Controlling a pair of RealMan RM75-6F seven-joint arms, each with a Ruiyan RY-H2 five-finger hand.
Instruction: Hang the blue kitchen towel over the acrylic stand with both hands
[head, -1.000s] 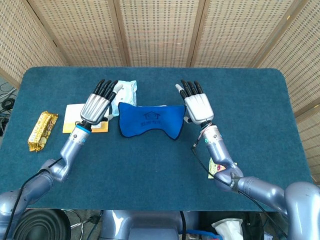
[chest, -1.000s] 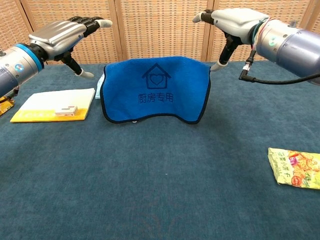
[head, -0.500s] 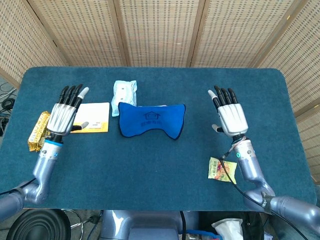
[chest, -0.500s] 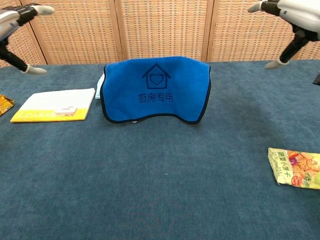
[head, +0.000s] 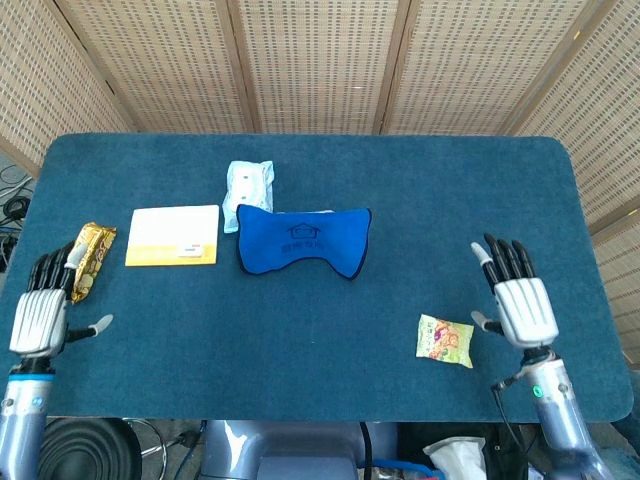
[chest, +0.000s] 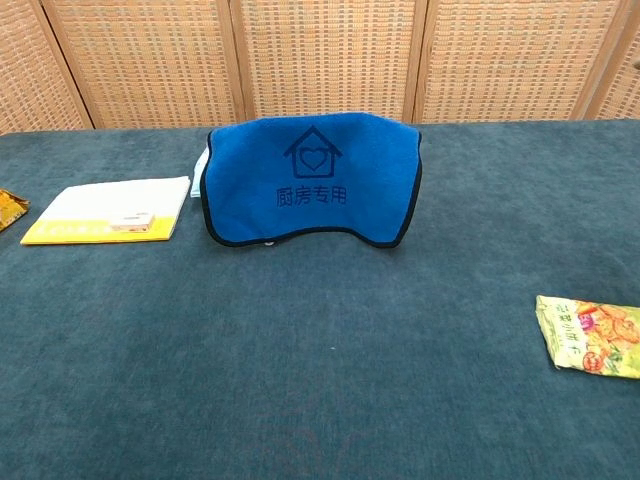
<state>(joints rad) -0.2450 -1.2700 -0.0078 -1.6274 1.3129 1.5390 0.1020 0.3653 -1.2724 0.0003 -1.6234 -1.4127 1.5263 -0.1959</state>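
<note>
The blue kitchen towel (head: 303, 237) hangs draped over the acrylic stand in the middle of the table; its front face with a house print (chest: 311, 178) shows in the chest view, and the stand itself is hidden under the cloth. My left hand (head: 41, 305) is at the near left edge of the table, fingers spread, holding nothing. My right hand (head: 519, 299) is at the near right, also spread and empty. Both hands are far from the towel and outside the chest view.
A white and yellow booklet (head: 173, 235) lies left of the towel, a gold snack bar (head: 85, 260) further left near my left hand. A white packet (head: 248, 183) lies behind the towel. A green snack bag (head: 445, 340) sits left of my right hand.
Both hands have pulled back from beside the towel towards the near corners of the table, leaving the chest view. The towel stays draped and still.
</note>
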